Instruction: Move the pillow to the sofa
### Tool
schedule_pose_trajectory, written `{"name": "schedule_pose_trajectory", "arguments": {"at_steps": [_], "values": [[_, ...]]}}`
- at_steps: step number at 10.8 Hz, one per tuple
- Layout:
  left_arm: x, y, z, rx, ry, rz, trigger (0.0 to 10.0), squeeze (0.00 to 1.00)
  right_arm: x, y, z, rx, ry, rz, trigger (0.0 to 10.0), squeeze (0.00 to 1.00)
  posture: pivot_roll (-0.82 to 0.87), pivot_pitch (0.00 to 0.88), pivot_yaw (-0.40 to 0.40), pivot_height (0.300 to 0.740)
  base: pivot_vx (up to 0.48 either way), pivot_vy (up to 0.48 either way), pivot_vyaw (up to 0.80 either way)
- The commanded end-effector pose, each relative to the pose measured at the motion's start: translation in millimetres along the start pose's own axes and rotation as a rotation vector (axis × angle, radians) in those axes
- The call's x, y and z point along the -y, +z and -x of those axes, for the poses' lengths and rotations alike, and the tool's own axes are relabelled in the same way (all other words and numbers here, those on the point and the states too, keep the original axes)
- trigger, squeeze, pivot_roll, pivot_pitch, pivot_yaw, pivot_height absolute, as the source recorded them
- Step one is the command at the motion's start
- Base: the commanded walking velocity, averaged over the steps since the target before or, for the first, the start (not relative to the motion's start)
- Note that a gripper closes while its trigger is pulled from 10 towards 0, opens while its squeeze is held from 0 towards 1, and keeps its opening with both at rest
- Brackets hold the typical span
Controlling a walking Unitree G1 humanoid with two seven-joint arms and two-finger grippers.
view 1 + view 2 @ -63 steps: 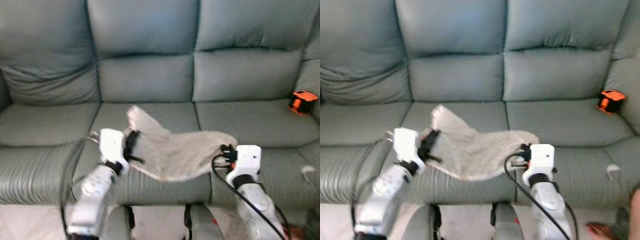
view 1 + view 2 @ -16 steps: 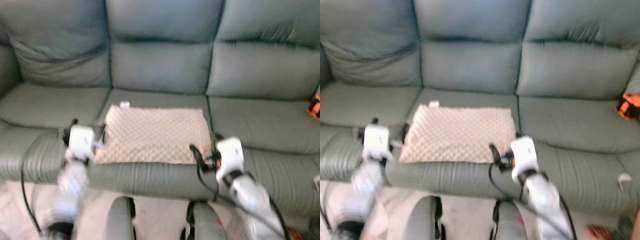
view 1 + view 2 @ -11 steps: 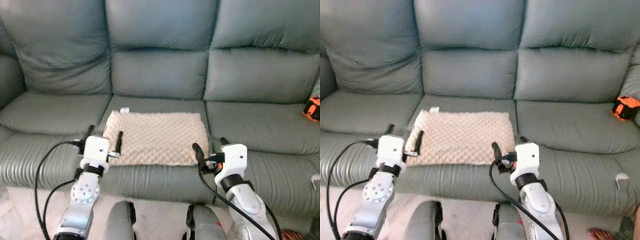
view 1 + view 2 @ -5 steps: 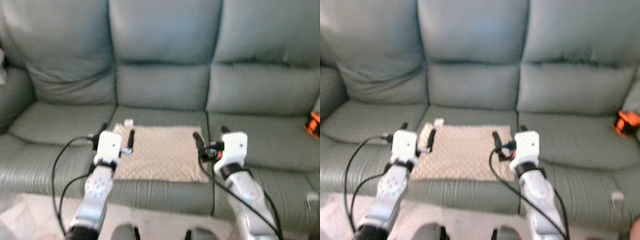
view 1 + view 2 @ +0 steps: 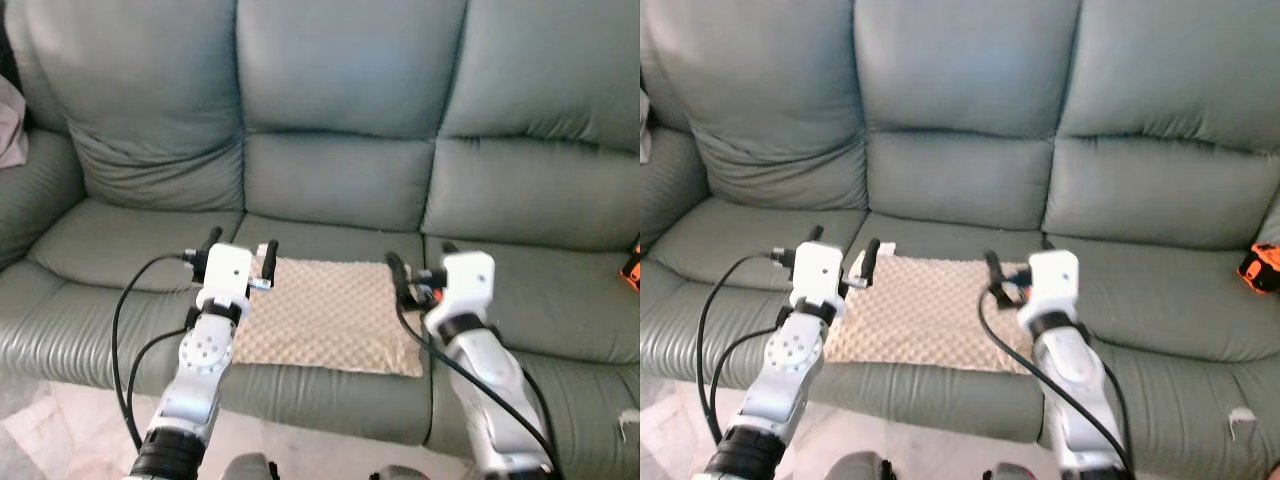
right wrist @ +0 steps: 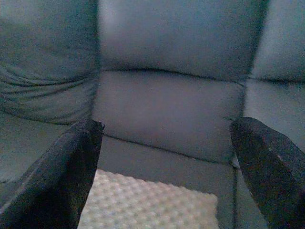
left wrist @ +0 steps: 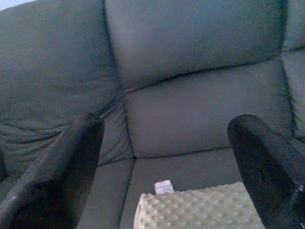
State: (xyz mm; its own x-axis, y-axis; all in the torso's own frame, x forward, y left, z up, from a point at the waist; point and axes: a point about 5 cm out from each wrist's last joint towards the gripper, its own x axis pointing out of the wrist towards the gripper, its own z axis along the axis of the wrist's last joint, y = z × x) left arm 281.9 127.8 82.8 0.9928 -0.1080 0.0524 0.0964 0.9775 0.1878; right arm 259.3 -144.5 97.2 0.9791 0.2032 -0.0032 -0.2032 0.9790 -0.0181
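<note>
both hands (image 5: 240, 252) raised; pillow (image 5: 325, 315) part-hidden

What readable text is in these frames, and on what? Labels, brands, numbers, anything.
None can be read.
Pillow: the small white tag at its back corner is too small and blurred to show any print.
Orange object on the sofa: too small to show any marking.
Left gripper and right gripper: no lettering visible on their white housings.
</note>
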Motion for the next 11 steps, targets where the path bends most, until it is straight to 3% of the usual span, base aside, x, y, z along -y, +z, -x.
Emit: {"name": "schedule_pose_trajectory", "arguments": {"at_steps": [1,3,11], "values": [[-6.8,-2.0,0.4,-0.027,0.064,0.025,10.0,0.00,-1.7,-3.1,-1.6,-0.014,0.008,0.011,10.0,0.00,-0.10,0.000,0.044,0.740,0.000,0.000,0.00],[-2.9,-3.3,1.3,-0.021,0.005,0.020,10.0,0.00,1.3,-2.1,-1.9,-0.009,-0.012,-0.013,10.0,0.00,-0.11,0.000,0.052,0.740,0.000,0.206,0.00],[0.0,-5.8,3.2,-0.036,-0.011,0.023,10.0,0.00,1.1,-7.0,2.9,-0.026,-0.016,-0.013,10.0,0.00,-0.11,0.000,0.058,0.740,0.000,0.480,0.00]]}}
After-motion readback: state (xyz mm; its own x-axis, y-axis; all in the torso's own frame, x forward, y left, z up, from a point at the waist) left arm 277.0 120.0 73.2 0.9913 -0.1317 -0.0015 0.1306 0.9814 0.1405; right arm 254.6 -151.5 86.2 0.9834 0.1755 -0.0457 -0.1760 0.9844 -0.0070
